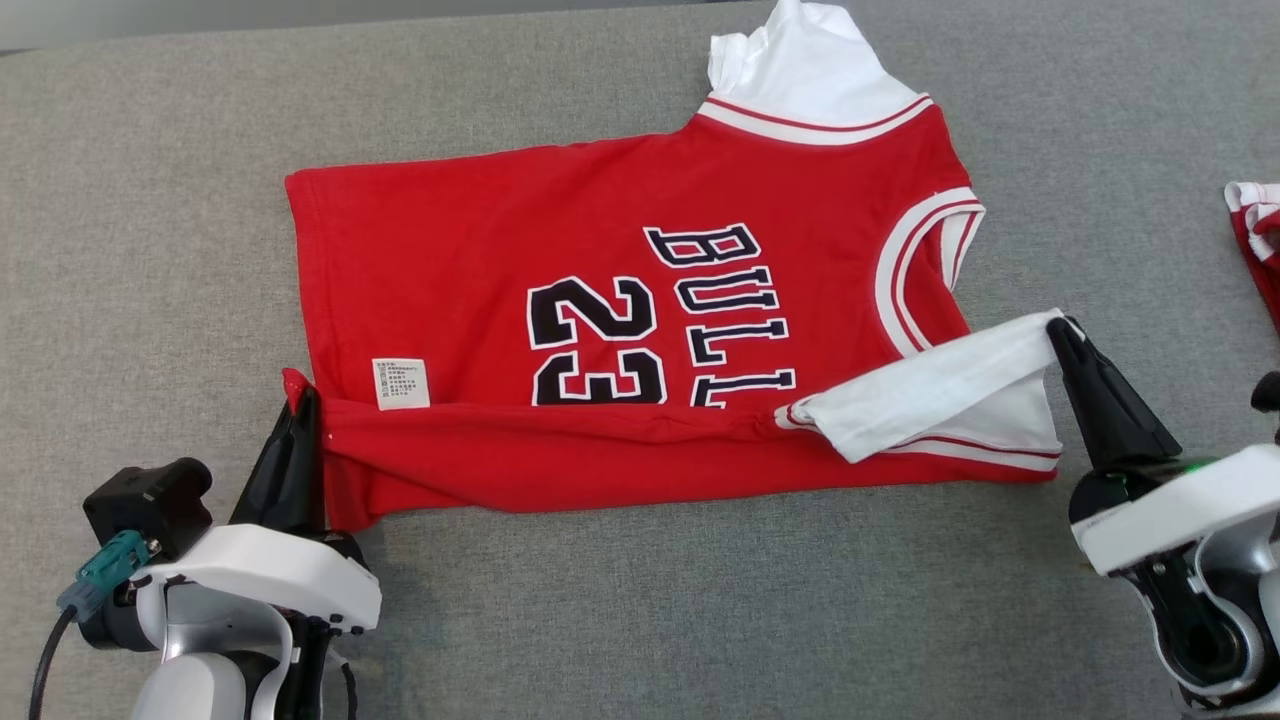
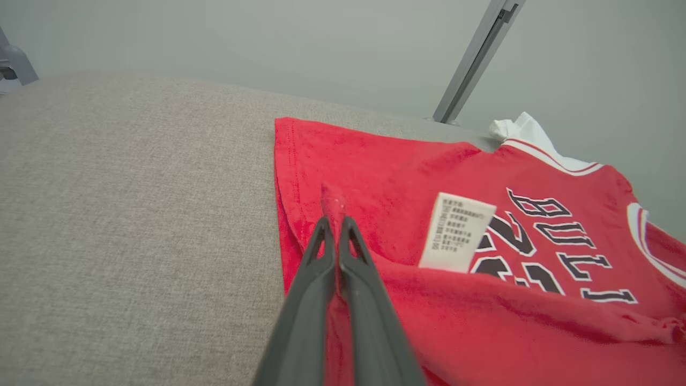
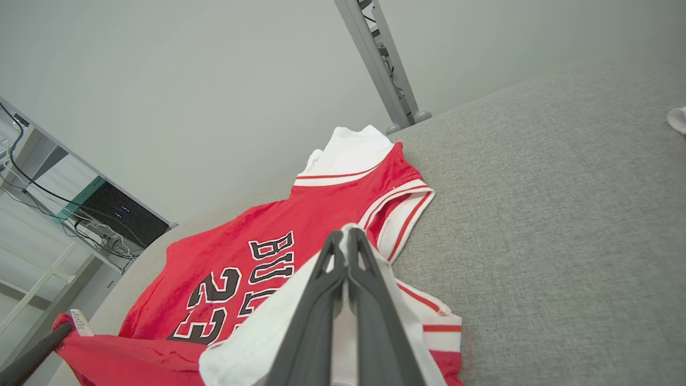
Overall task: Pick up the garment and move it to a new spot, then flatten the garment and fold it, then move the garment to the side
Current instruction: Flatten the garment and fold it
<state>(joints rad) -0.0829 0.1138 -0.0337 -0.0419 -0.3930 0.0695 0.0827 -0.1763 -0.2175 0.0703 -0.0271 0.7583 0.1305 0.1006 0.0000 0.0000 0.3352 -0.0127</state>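
Observation:
The garment (image 1: 480, 240) is a red jersey with white sleeves and black "BULLS 23" lettering, lying on the grey fabric surface (image 1: 150, 200), its near long edge folded up over the body. My left gripper (image 1: 305, 392) is shut on the garment's red hem corner at the lower left. My right gripper (image 1: 1055, 325) is shut on the white sleeve (image 1: 940, 385) at the lower right. In the left wrist view my left gripper (image 2: 335, 219) pinches red cloth beside the white care label (image 2: 455, 230). In the right wrist view my right gripper (image 3: 345, 233) pinches white cloth of the garment (image 3: 257, 225).
Another red and white piece of clothing (image 1: 1258, 235) lies at the right edge of the surface. A grey metal post (image 3: 383, 59) stands beyond the far edge, and shelving with cables (image 3: 64, 214) sits to one side. Bare grey fabric extends around the jersey.

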